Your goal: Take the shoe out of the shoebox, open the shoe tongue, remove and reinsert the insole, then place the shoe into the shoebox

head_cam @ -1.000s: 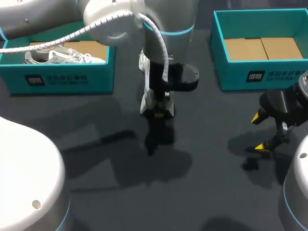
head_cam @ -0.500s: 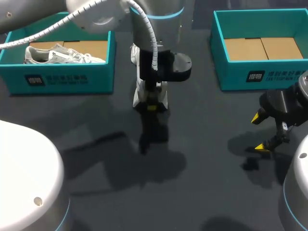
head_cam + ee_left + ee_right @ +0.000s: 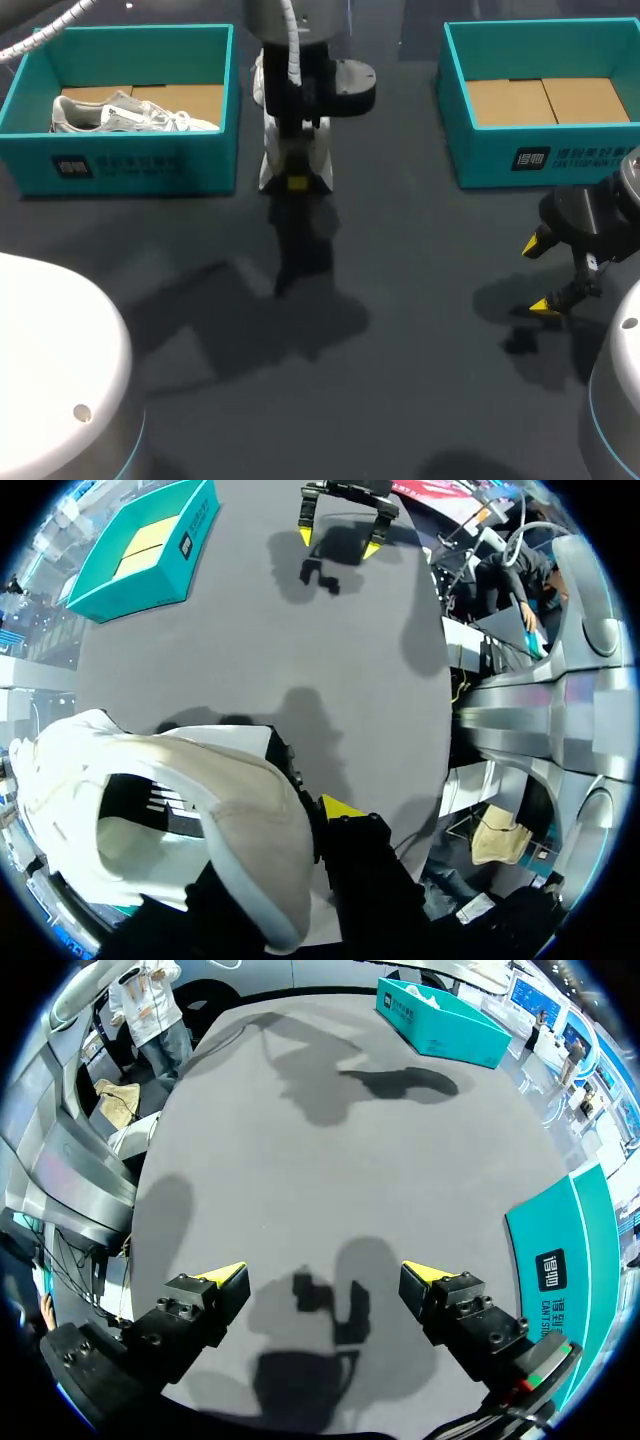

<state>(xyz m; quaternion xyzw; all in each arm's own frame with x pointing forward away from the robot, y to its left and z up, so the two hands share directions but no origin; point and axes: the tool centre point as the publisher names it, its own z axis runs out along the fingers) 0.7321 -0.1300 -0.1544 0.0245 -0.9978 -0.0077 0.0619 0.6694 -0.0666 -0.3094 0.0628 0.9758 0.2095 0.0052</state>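
The left claw [image 3: 297,184] grips a white shoe [image 3: 200,820] above the table [image 3: 420,330]; the right claw [image 3: 325,1278] hangs wide open

- You are looking at a dark table [image 3: 430,290] lit softly from overhead; the scene is rather dim.
- The left arm [image 3: 300,90] throws a broad, soft-edged shadow across the table's middle.
- Under the right gripper [image 3: 548,275], its fingers spread, lies a smaller, darker shadow.
- The white shoe [image 3: 200,810] held by the left gripper [image 3: 296,183] is the brightest patch in the left wrist view.
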